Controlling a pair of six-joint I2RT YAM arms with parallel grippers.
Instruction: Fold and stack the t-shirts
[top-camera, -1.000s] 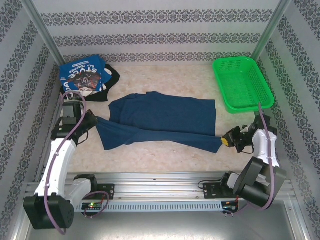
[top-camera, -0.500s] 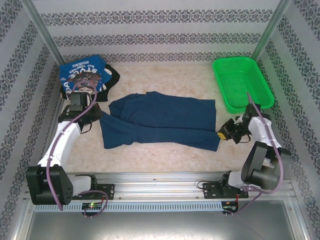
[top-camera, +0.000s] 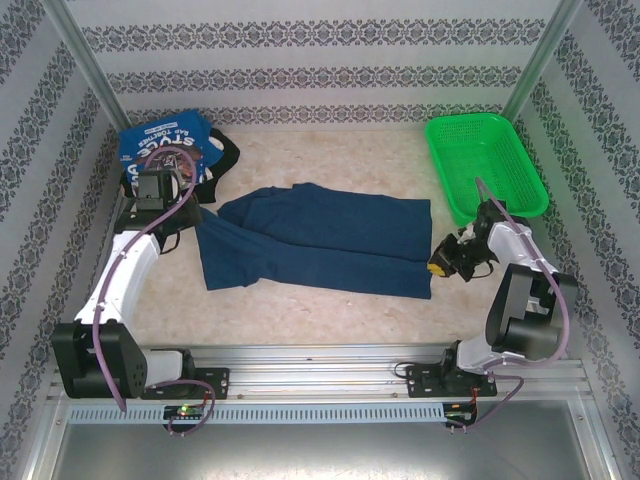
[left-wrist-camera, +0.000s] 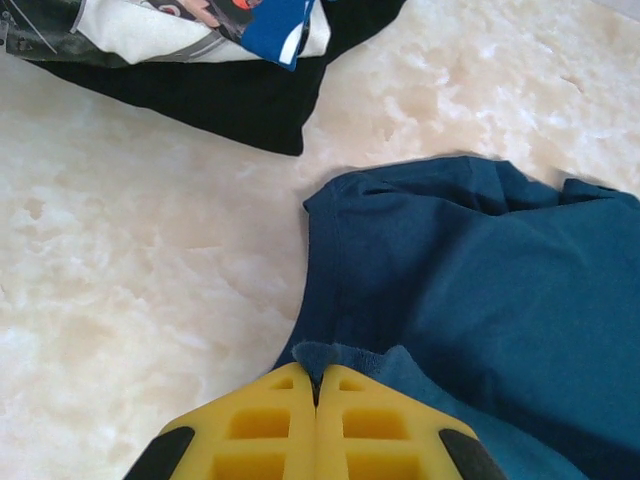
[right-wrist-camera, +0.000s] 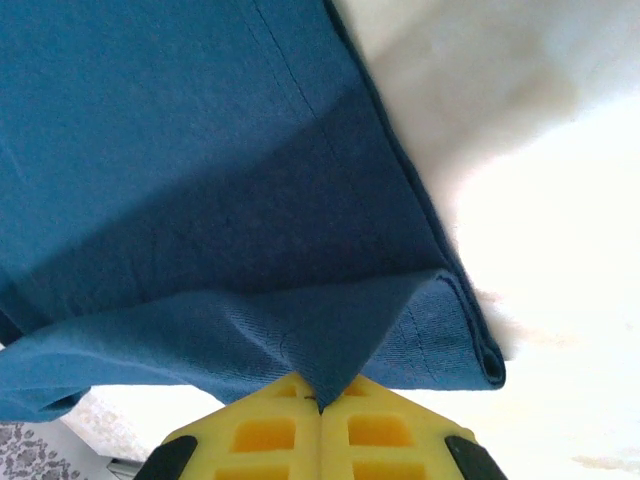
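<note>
Left gripper and right gripper each clamped on an opposite edge of the dark blue t-shirt, which lies mid-tabletop. A printed blue t-shirt lies atop a black t-shirt at the far left corner.

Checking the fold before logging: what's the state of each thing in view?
dark blue tee, spread out, an edge pinched at each end
left hand, shut on dark blue tee
right hand, shut on dark blue tee
lettered blue tee, loosely heaped, atop black tee
black tee, under it, partly showing
green basket, empty
</note>
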